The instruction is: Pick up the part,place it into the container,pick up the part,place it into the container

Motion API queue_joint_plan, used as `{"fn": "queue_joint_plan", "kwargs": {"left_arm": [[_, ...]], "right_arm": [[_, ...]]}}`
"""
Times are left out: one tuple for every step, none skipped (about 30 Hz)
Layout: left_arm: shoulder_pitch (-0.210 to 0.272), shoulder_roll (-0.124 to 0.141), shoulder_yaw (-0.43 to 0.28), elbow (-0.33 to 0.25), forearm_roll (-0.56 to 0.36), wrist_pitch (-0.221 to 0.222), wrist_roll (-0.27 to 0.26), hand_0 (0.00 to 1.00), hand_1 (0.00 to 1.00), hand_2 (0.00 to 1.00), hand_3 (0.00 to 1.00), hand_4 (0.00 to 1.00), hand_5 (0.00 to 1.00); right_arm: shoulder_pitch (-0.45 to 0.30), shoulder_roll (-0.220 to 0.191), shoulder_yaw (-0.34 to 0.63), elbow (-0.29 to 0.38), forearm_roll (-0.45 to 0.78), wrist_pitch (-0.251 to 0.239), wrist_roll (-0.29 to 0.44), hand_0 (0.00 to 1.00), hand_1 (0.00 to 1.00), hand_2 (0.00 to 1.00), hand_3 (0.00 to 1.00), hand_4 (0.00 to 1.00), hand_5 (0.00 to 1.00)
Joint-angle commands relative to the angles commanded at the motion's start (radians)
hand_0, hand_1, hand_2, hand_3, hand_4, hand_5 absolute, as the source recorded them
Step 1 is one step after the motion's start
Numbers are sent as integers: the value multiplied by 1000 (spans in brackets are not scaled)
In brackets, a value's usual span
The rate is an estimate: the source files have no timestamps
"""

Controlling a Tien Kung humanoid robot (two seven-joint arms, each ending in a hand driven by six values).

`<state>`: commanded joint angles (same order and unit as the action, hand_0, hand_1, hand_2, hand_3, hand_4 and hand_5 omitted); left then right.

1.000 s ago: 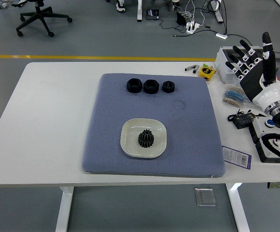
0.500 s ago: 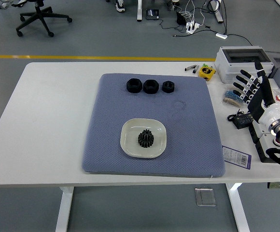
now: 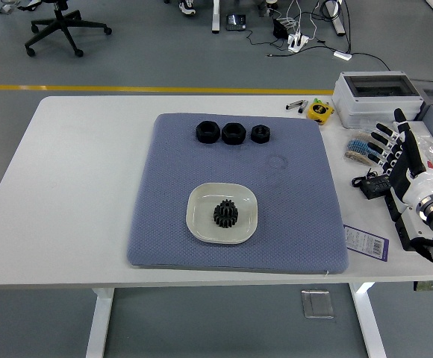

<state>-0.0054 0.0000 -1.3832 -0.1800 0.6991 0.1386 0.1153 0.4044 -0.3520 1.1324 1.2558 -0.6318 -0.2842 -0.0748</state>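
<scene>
Black right hand [image 3: 400,153] dropped and withdrew over 1 s, now raised above the table, well right of the blue mat [image 3: 235,190].

Fingers straight, spread, holding nothing. 1 gear [image 3: 225,213] sat in the white dish [image 3: 222,213] at mat centre-front; 3 black parts [image 3: 231,133] remained in a row behind the dish. Judged: 1 placement done, next pick not begun. Left hand unseen.

A blue-grey mat [image 3: 298,224] with a fine dotted weave is laid on the white table [image 3: 75,194]. A cream dish [image 3: 198,216] is seen holding a black gear [image 3: 225,213]; three black nuts [image 3: 232,133] are set on the mat. The right hand [image 3: 400,153] is shown black with white finger segments
</scene>
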Motion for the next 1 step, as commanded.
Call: {"fn": "queue_joint_plan", "kwargs": {"left_arm": [[0,0,-1,0,1,0,0,878,861,884,640,592,750]], "right_arm": [[-1,0,0,0,-2,3,-1,918,859,876,882,998,981]]}}
